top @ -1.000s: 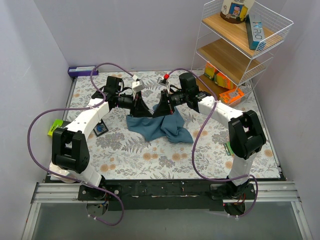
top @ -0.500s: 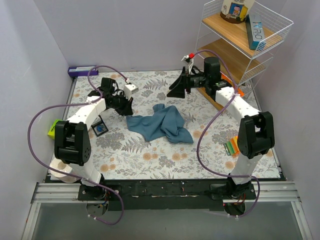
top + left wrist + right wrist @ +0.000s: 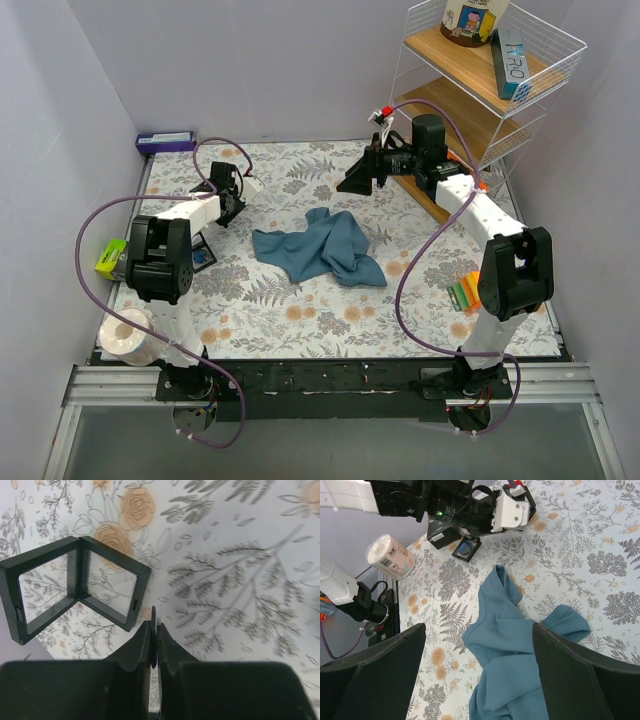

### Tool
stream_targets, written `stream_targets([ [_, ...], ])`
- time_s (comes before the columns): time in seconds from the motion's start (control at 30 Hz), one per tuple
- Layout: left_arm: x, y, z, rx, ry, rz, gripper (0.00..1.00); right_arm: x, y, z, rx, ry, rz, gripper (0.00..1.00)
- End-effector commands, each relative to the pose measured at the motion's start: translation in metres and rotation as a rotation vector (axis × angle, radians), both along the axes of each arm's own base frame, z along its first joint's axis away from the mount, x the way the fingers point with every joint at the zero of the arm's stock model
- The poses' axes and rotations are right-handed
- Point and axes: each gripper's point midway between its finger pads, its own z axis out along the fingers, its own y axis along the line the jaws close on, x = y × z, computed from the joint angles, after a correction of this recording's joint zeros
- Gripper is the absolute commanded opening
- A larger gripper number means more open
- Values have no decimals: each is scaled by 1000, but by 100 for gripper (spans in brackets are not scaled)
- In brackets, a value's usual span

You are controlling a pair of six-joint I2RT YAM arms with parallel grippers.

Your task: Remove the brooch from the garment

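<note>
The garment [image 3: 322, 248], a teal-blue T-shirt, lies crumpled in the middle of the flowered table and also shows in the right wrist view [image 3: 520, 650]. My left gripper [image 3: 225, 207] is at the back left, away from the cloth, pointing down at the table. Its jaws [image 3: 154, 636] are shut on the brooch [image 3: 154, 625], a thin small piece seen edge-on, dark with a whitish part. Just beyond the fingertips lies an open black hinged case [image 3: 80, 590] with clear panes. My right gripper [image 3: 352, 180] hangs open and empty, above and behind the garment [image 3: 479, 630].
A wire shelf [image 3: 480, 95] with boxes stands at the back right, with orange packs [image 3: 455, 178] under it. A paper roll [image 3: 125, 335] and a green box [image 3: 110, 256] sit at the left edge. A purple box [image 3: 165, 140] lies at the back wall.
Both grippers have parted from above the garment, which has not moved. The right one opened and lifted back to the right. The left one closed and drew left to the black case.
</note>
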Motion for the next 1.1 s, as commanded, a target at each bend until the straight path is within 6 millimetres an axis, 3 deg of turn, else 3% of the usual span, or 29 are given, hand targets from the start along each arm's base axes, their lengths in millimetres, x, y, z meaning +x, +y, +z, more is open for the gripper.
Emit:
stream_targets([
  [0.0, 35, 26, 27, 157, -140, 61, 0, -7, -8, 15, 14, -46, -9, 93],
  [0.27, 48, 23, 23, 150, -125, 50, 0, -9, -15, 7, 17, -16, -21, 94],
  [0.47, 65, 32, 29, 196, -162, 53, 0, -7, -18, 7, 21, -11, -27, 94],
  [0.63, 77, 43, 21, 230, -166, 56, 0, -8, -20, 6, 20, -5, -34, 94],
  [0.87, 83, 54, 9, 274, -154, 47, 0, -10, -22, 5, 14, 0, -44, 95],
  [1.03, 86, 56, 10, 296, -172, 40, 0, -14, -24, 2, 11, 7, -43, 95],
  [1.07, 85, 57, 9, 301, -167, 41, 5, -14, -24, 2, 11, 6, -43, 95],
])
